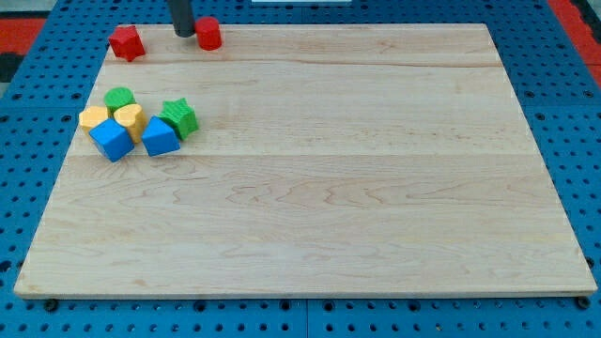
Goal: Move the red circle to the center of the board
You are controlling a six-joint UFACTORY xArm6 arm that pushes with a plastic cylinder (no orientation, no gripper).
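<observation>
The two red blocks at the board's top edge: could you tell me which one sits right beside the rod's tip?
The red circle, just right of my tip; the other red block lies farther left.

Pale wooden board (376,188) lying flat, filling most of view, grain running left to right. Blue perforated surface (563,113) showing around board on all sides. Red strips (573,14) peeking at far corners. Lighting even.

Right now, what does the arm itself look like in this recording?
Only my rod shows: a straight, dark grey, smooth cylinder entering from the view's top. My tip is plain and blunt. No cables, markings or sleeves are visible; the rest of the arm is out of frame.
</observation>
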